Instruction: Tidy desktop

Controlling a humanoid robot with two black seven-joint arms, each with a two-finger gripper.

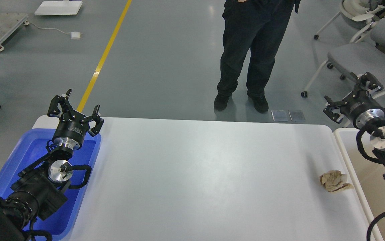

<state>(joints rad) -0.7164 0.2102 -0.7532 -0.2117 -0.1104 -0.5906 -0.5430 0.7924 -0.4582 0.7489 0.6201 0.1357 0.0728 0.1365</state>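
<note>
Nearest the camera, bottom left: thick black links of the robot's left arm, lying over a blue tray (28, 150) that sits at the left edge of the desktop (196, 177). Left gripper (75, 108) raised above the tray's far end, fingers spread apart, nothing between them. Desktop fills the middle of the head view, white, rounded corners, almost bare. One item on it: a crumpled ball of brownish paper (334, 181), close to the right edge, just beside the rim of a beige-white bin (356, 187) that stands along that side; whether the wad touches the rim cannot be told. Right gripper (348, 97) hangs beyond the table's far right corner, well apart from the paper, fingers parted and empty. Past the table: a person in dark trousers (249, 53) standing on the grey floor, a yellow floor line (103, 57), grey chairs (370, 57) at right. Judgement: tidying looks near its end, with the paper wad the only clutter in view; step in hand appears to be an approach, not yet a grasp. Next move likely calls for the right arm to swing back and down over the wad, close on it lightly since it is soft and irregular, then carry it the short way into the bin alongside.
</note>
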